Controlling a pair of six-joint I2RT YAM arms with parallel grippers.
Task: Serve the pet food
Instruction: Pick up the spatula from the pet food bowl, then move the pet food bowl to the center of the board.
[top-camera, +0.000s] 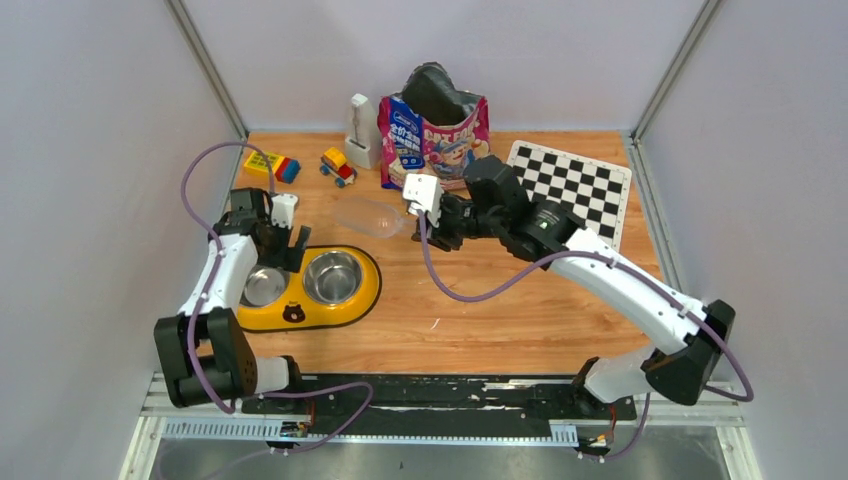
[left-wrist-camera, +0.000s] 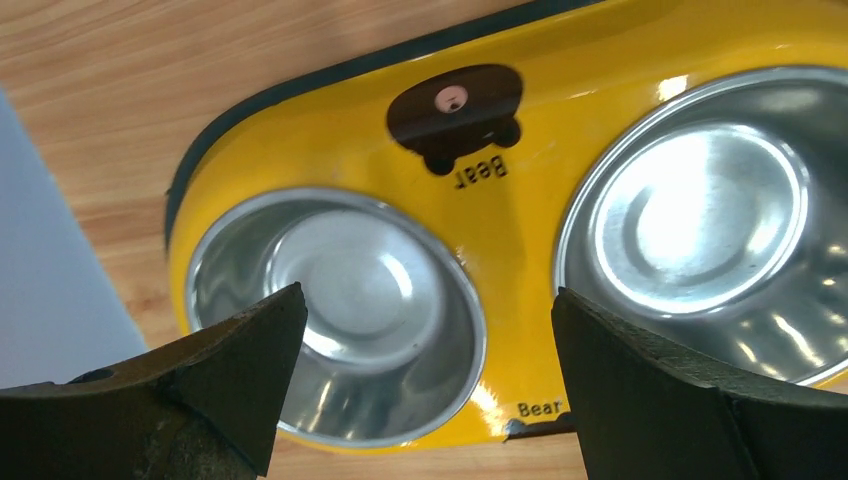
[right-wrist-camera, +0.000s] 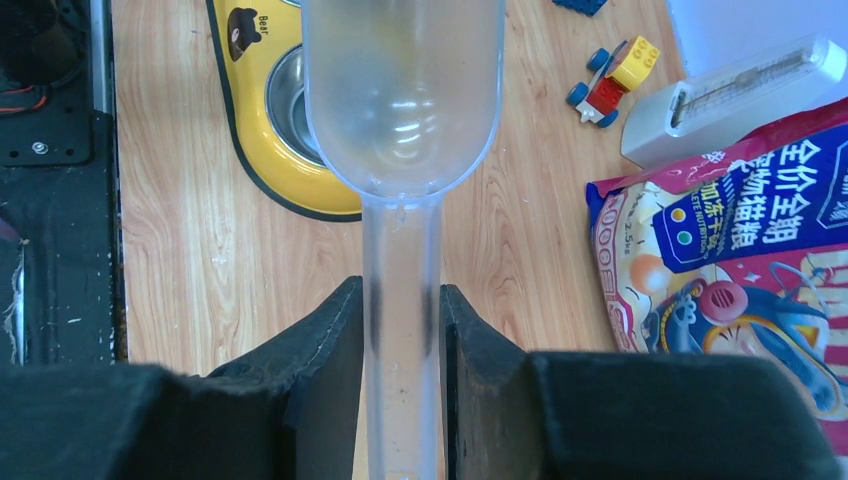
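The glossy pink-purple-blue cat food bag stands open at the back of the table; it also shows in the right wrist view. No kibble shows. My right gripper is shut on the handle of the clear plastic scoop, whose bowl is empty; in the top view the right gripper holds the scoop left of the bag. The yellow feeder has two empty steel bowls. My left gripper is open above the feeder's left end.
A white bottle, a toy car and coloured bricks stand at the back left. A checkerboard lies at the back right. White walls enclose the table on three sides.
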